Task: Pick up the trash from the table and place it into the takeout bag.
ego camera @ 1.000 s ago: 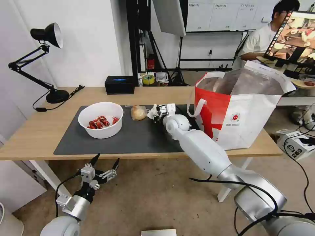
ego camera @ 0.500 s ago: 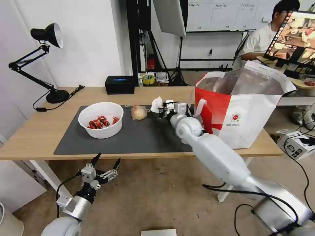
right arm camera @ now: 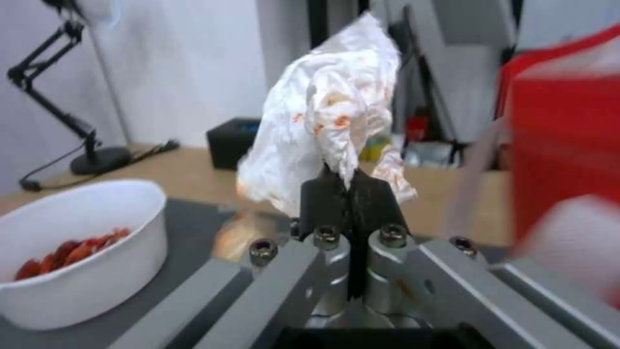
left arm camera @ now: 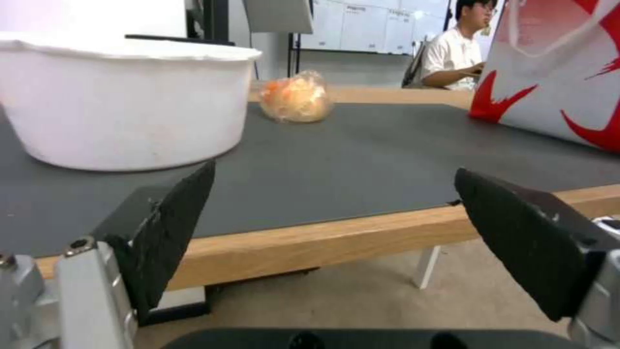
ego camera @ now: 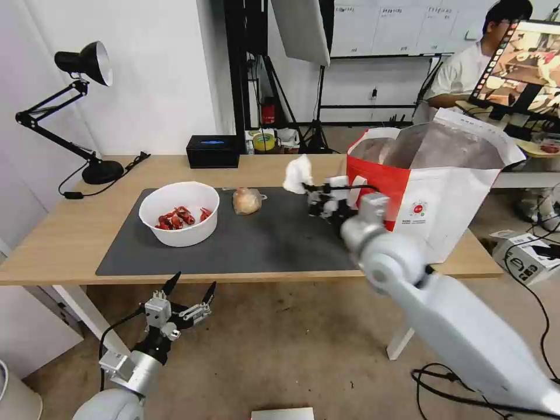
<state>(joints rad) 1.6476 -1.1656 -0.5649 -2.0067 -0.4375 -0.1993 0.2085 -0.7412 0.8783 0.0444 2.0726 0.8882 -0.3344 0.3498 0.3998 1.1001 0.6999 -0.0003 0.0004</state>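
My right gripper (ego camera: 307, 187) is shut on the crumpled white tissue (ego camera: 297, 173), holding it in the air above the dark grey mat (ego camera: 262, 240), just left of the red-and-white takeout bag (ego camera: 434, 192). In the right wrist view the stained tissue (right arm camera: 329, 111) rises from the closed right gripper (right arm camera: 348, 183). The white bowl of red shells (ego camera: 179, 213) stands on the mat's left part. Beside it lies the small clear bag with a beige lump (ego camera: 247, 200). My left gripper (ego camera: 189, 289) is held open in front of the table's (ego camera: 58, 233) front edge, facing the bowl (left arm camera: 123, 102).
A black box (ego camera: 213, 150) sits at the table's back edge, and a black desk lamp (ego camera: 87, 116) stands at the back left corner. A cardboard box (ego camera: 528, 254) lies on the floor to the right of the table.
My right gripper has lifted the tissue off the mat and carried it up and to the right, towards the bag. The left arm has barely moved.
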